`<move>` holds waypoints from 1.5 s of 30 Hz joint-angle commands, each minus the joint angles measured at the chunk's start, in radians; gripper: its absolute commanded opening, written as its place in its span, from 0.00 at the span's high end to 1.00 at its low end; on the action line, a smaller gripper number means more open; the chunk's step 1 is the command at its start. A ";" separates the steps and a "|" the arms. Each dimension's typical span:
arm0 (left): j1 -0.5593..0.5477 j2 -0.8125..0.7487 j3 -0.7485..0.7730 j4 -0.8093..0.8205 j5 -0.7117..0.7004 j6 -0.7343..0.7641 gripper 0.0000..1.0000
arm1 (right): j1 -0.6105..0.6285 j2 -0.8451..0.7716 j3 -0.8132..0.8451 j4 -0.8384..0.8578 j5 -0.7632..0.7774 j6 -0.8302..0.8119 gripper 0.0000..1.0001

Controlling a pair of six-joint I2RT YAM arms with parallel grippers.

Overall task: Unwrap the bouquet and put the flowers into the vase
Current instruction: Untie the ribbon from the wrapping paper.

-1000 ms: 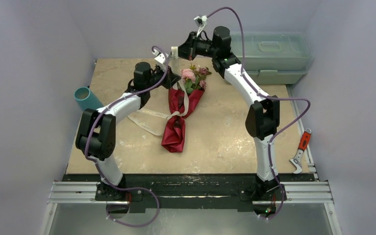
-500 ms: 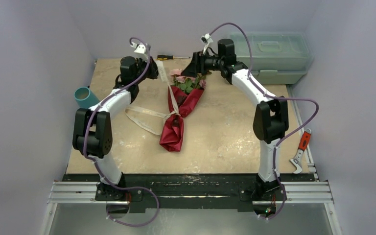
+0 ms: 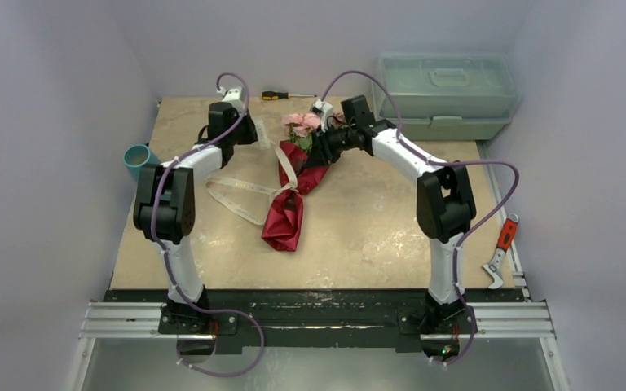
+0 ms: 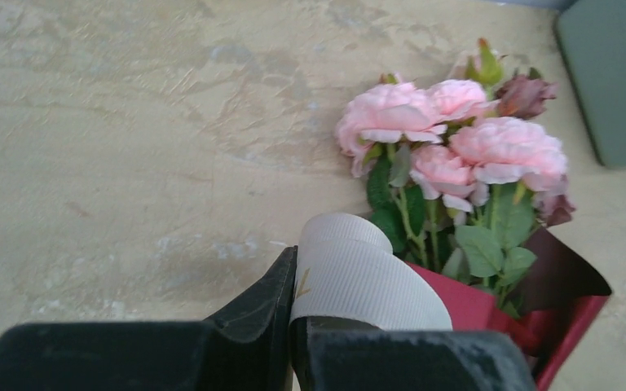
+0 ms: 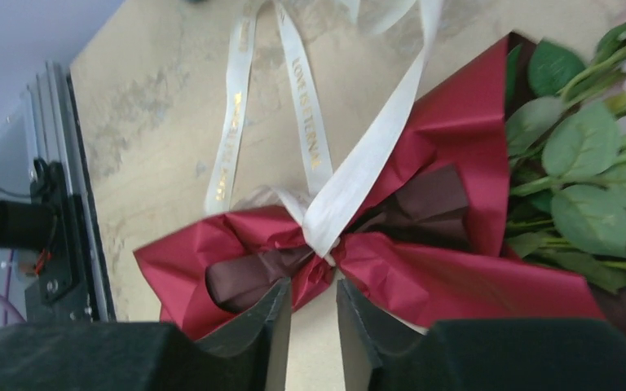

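1. Maroon paper (image 3: 288, 213) cone of the bouquet (image 3: 293, 175) lies flat mid-table (image 3: 359, 236). Its narrow end points toward the arms.
2. Flowers (image 3: 303, 124) are at the far end, stems inside the wrap, pink heads on the table.
3. Cream ribbon (image 4: 359, 273) is knotted round the paper's waist. Loose tails with gold lettering lie on the table left of the bouquet.
4. Left gripper (image 4: 293, 273) sits just left of the flowers, pressed together and pinching one ribbon strand. That strand runs from it down to the knot.
5. Right gripper (image 5: 312, 303) is at the bouquet's right side, above the paper. Its fingers are a narrow slit apart with bare table showing between them, nothing held.
6. Vase (image 3: 137, 157) is at the left table edge, well apart from the bouquet.
7. Toolbox (image 3: 447, 94) is in the far right corner and a screwdriver (image 3: 279, 95) lies at the far edge.
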 commanded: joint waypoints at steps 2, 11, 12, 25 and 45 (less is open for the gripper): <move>0.026 0.025 0.049 -0.150 -0.131 0.017 1.00 | 0.003 -0.046 -0.051 -0.083 0.006 -0.193 0.76; 0.029 0.003 -0.038 -0.077 0.010 -0.026 1.00 | 0.079 0.018 0.001 -0.045 0.148 -0.087 0.46; 0.029 -0.006 -0.045 -0.063 0.032 -0.034 1.00 | 0.078 0.023 -0.003 -0.012 0.162 -0.032 0.47; 0.036 -0.104 -0.027 -0.075 0.208 0.041 1.00 | 0.084 0.190 0.151 0.115 0.253 0.138 0.63; 0.118 -0.257 0.025 -0.104 -0.014 0.143 1.00 | 0.076 0.252 0.063 -0.042 0.407 -0.245 0.72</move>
